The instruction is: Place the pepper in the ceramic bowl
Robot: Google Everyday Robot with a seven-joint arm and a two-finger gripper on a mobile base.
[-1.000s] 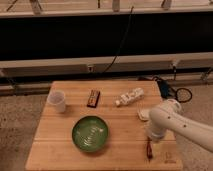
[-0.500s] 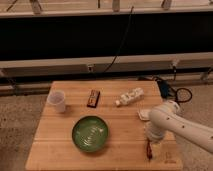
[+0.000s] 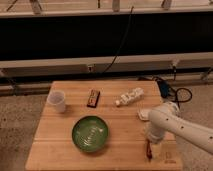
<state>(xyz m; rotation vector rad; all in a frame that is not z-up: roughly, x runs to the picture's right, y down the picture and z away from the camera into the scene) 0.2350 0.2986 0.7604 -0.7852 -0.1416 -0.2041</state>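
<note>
Down at the near right corner of the wooden desk (image 3: 50, 150), the robot's white arm (image 3: 172, 125) reaches in from the picture's right. Its pincer (image 3: 150, 142) points downward and hangs right over the pepper (image 3: 148, 151). The pincer is released and grips nothing. The pepper is a slim dark red sliver. It lies on the boards near the desk's front edge, with its upper end under the pincer's tip; whether the two touch cannot be told.

The green bowl (image 3: 90, 134) sits well apart to the pepper's left, near the middle of the front half of the desk, with pale streaks showing inside it.

A white cup (image 3: 57, 101) stands upright toward the far left. A dark brown bar (image 3: 93, 98) lies flat beside it, nearer the centre. A clear bottle (image 3: 129, 96) lies on its side at the far right. A small white dish (image 3: 143, 115) peeks out from behind the arm.

Beyond the desk's far right corner, a black cable (image 3: 184, 93) loops across the speckled floor (image 3: 20, 115).
</note>
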